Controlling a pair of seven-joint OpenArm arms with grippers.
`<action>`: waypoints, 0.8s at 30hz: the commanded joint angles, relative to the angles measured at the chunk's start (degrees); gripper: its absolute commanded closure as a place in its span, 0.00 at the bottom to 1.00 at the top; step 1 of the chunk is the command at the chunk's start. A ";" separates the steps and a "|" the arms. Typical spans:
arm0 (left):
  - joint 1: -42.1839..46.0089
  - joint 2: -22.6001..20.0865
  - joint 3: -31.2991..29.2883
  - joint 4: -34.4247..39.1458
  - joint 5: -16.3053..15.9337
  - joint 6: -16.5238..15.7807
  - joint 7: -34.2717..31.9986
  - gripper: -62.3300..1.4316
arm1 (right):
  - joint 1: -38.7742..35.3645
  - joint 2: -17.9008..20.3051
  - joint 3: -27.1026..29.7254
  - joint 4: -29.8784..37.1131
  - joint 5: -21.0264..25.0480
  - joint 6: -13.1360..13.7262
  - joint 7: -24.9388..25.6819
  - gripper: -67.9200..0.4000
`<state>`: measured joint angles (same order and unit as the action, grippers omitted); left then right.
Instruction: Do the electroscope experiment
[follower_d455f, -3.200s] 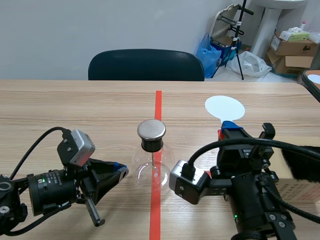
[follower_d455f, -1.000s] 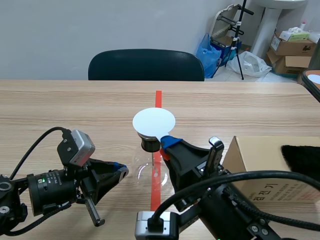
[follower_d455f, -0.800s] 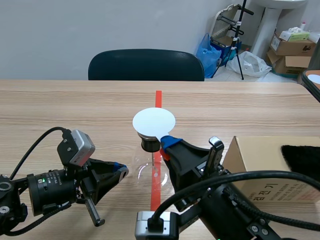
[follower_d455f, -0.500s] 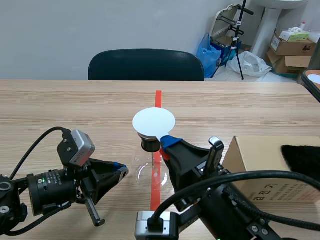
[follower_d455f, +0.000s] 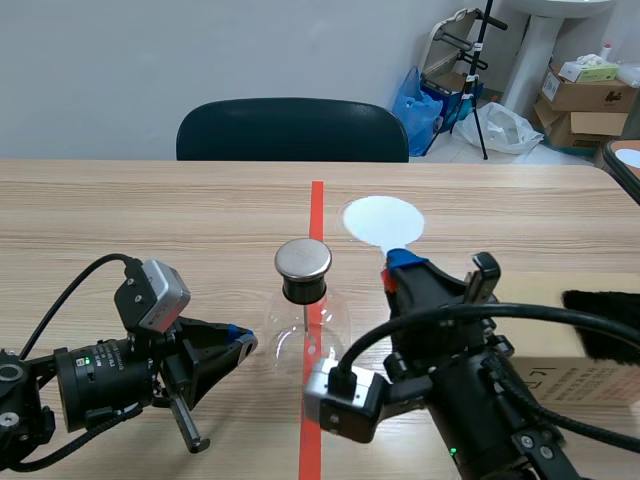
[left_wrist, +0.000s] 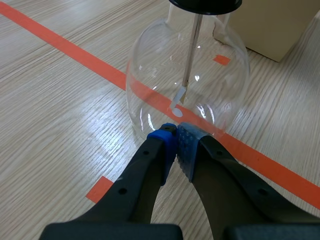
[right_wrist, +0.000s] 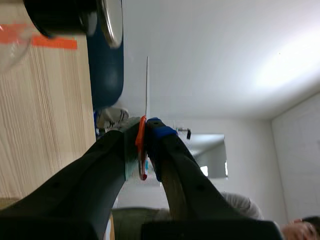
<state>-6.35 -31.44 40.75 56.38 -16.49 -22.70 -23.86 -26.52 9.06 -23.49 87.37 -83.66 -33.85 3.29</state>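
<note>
And there's the electroscope (follower_d455f: 305, 325), a clear round glass flask with a black stopper and a flat steel cap, upright on the red tape line in the middle of the pale wooden table (follower_d455f: 150, 210), thin metal rod hanging inside. Up beside it, clear of the cap, hovers the white round paddle (follower_d455f: 383, 221), its orange handle clamped between the right gripper (follower_d455f: 400, 262) fingers. Low on the other side, the left gripper (left_wrist: 175, 137) is pinched closed on nothing, blue pads together, tips right at the flask's lower wall. A brown cardboard box (follower_d455f: 590, 375) with black cloth (follower_d455f: 605, 322) lying on it sits beyond the right arm.
</note>
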 joint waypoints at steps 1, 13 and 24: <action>-0.02 0.13 -0.17 1.51 -0.37 -0.35 -0.79 0.93 | 0.81 0.28 0.28 0.96 -0.04 -0.85 -2.38 0.98; -0.02 0.13 -0.17 1.51 -0.37 -0.35 -0.79 0.93 | 0.81 0.28 0.28 0.96 -0.04 -0.85 -18.95 0.98; -0.02 0.13 -0.17 1.51 -0.37 -0.35 -0.76 0.93 | 0.81 0.28 0.28 0.96 -0.04 -0.85 -24.92 0.98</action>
<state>-6.35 -31.44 40.75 56.38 -16.49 -22.70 -23.86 -26.52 9.06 -23.38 87.37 -83.66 -33.85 -21.52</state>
